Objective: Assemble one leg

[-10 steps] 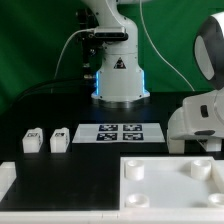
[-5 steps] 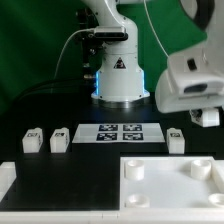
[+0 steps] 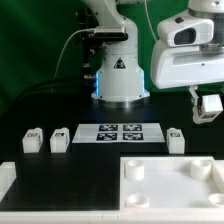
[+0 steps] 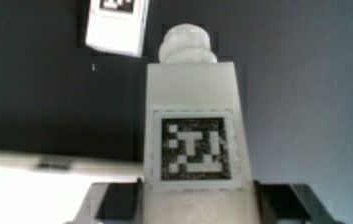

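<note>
"Holding anything, was the claw (image 3: 207, 99)?"

"Yes. It was clenched on one leg (image 3: 211, 108) and hung high above the desk (image 3: 20, 118), at the exterior view's right, under the arm's white wrist housing (image 3: 186, 58)."

"How did the wrist view show that grasp?"

"The leg (image 4: 192, 110) ran lengthwise out from between the two dark fingers (image 4: 116, 203), one pressed to each side of the end nearest the camera. Its black-and-white tag (image 4: 194, 150) faced the lens, and its rounded stub (image 4: 187, 42) pointed away from the claw."

"And the other pegs?"

"Three sat on the dark desk, each apart from the others. The nearest peg (image 3: 177, 139) was just beside the marker board (image 3: 120, 132), on the exterior view's right of it. On the other side were the middle peg (image 3: 60, 139), near the board, and the outer peg (image 3: 32, 141) just beyond that. Each showed a small tag on top."

"Did the wrist camera catch one?"

"A loose tagged peg (image 4: 120, 25) lay on the desk past the held leg's stub. I could not tell which of the three it was."

"Anything else?"

"The large white panel (image 3: 170, 178) with round corner recesses lay nearest the exterior camera, touching no peg. The robot base (image 3: 118, 78) stood behind the marker board."
</note>
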`<state>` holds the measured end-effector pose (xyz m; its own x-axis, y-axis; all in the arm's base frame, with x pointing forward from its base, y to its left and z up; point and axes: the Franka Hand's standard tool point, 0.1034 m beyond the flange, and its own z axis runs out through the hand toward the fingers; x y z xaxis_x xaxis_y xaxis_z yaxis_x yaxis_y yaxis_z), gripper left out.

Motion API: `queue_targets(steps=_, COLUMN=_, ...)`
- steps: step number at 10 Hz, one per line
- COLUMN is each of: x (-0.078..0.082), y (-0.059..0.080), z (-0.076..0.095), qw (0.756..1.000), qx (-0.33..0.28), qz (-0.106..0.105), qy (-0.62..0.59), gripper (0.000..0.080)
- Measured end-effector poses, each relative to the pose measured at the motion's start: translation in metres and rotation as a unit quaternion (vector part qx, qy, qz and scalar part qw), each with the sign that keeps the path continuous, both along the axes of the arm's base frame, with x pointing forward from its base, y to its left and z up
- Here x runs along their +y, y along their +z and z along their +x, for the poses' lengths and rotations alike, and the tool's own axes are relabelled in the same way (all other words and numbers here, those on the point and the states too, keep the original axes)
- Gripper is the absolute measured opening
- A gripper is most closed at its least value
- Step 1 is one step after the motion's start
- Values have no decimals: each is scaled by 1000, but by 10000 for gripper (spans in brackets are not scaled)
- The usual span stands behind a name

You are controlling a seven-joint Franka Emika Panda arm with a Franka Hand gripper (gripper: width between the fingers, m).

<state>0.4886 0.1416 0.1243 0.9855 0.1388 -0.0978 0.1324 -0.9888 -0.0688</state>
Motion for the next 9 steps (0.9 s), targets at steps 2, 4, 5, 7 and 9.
queue_targets(steps=2, x=-32, y=23, z=48, qw=988, qx=-152, qz=4, qy=15, gripper=292)
queue_targets(steps=4, x=-37, y=45, z=59, qw=974, qx=-225, qz=11, qy=5, gripper=292)
queue_targets(steps=5, x=-34, y=50, z=67, qw=956, qx=-292, qz=26, qy=4, gripper=292)
queue_targets(steps=7, x=-36, y=45, z=62, qw=927, qx=-374, qz=42, qy=-4, gripper=293)
queue_targets(steps=9, x=-38, y=39, z=60, qw=938, qx=-345, qz=35, qy=-1, gripper=294)
